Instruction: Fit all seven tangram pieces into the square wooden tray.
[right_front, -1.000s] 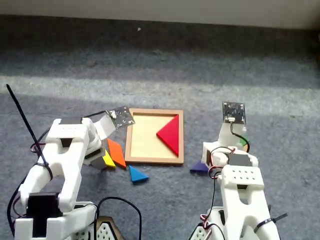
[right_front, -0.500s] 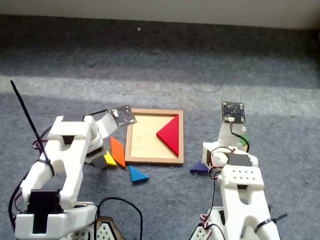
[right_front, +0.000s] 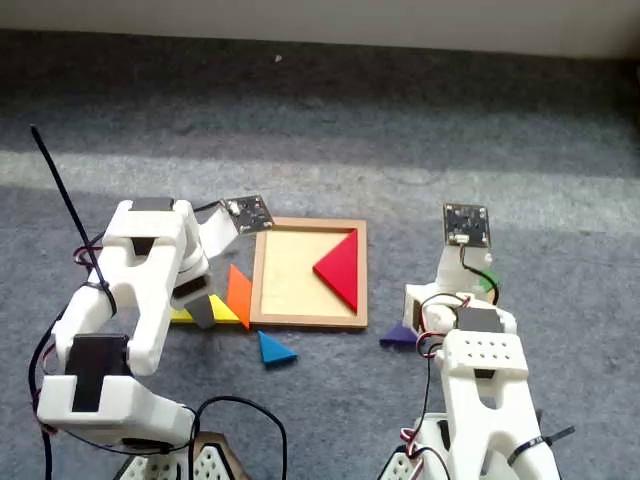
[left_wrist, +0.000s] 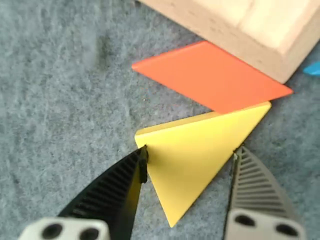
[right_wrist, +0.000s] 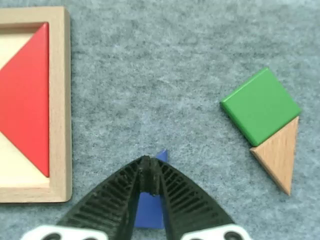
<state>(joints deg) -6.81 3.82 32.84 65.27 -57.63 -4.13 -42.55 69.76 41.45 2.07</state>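
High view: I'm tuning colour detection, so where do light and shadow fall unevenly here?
High view: a brighter band crosses the carpet behind the wooden tray, dimmer beyond it; the tray has no glare. Left wrist view: the yellow triangle is evenly lit.

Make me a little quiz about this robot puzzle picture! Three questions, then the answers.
1. Which piece already lies in the wooden tray?
A) the red triangle
B) the blue triangle
C) the orange piece

2. True or false: the left gripper has one finger on each side of the yellow triangle.

3. Fill in the gap: the plain wooden triangle touches the ___ square.

Key: 1 A; 2 true; 3 green.
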